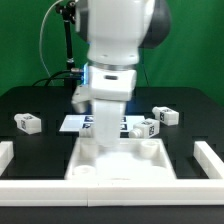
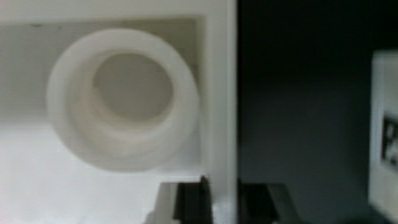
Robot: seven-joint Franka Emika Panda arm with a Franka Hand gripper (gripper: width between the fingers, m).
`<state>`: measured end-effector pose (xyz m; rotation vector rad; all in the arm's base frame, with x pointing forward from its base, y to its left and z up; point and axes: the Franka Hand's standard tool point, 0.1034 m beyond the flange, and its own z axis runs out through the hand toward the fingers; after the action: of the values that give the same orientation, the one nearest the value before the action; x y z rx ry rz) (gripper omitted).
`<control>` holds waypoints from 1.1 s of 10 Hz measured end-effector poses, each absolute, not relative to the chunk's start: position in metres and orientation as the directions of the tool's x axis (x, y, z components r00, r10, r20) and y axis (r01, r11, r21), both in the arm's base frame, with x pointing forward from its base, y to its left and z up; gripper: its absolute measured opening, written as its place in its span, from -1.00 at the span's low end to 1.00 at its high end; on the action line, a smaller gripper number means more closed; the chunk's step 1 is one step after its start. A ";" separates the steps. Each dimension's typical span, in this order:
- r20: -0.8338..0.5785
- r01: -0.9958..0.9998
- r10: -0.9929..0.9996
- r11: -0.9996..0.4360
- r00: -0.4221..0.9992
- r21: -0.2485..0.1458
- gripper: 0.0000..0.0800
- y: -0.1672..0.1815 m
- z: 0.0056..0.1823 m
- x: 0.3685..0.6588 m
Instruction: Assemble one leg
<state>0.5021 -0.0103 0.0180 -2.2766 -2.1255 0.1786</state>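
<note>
A large white square tray-like piece [image 1: 160, 160] with raised rims lies at the table's front middle. My gripper [image 1: 103, 138] points down at its far rim. In the wrist view my gripper [image 2: 219, 190] has one black finger [image 2: 183, 203] on each side of that rim [image 2: 217, 90] and is shut on it. A round socket [image 2: 121, 95] shows in the tray's corner beside the rim. Small white tagged legs lie loose on the black table: one on the exterior view's left [image 1: 30, 122], two on its right [image 1: 165, 115] [image 1: 147, 127].
The marker board [image 1: 75, 123] lies flat behind the tray, partly hidden by my arm. White rails border the table at the front [image 1: 110, 188], left [image 1: 5, 153] and right [image 1: 210, 155]. A white tagged object [image 2: 386, 120] shows blurred at the wrist view's edge.
</note>
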 end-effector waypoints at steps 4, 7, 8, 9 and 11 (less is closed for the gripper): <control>-0.040 0.995 0.999 -0.037 0.034 -0.088 -0.86 0.038 0.018 0.506; -0.041 0.995 0.998 -0.042 0.038 -0.087 -0.86 0.037 0.018 0.506; -0.041 0.995 0.998 -0.042 0.038 -0.088 -0.62 0.037 0.018 0.506; -0.041 0.995 0.998 -0.042 0.038 -0.088 -0.28 0.037 0.017 0.506; -0.041 0.995 0.998 -0.042 0.039 -0.088 0.18 0.037 0.017 0.506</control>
<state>0.5057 0.0371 0.0175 -2.2381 -2.1495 0.1411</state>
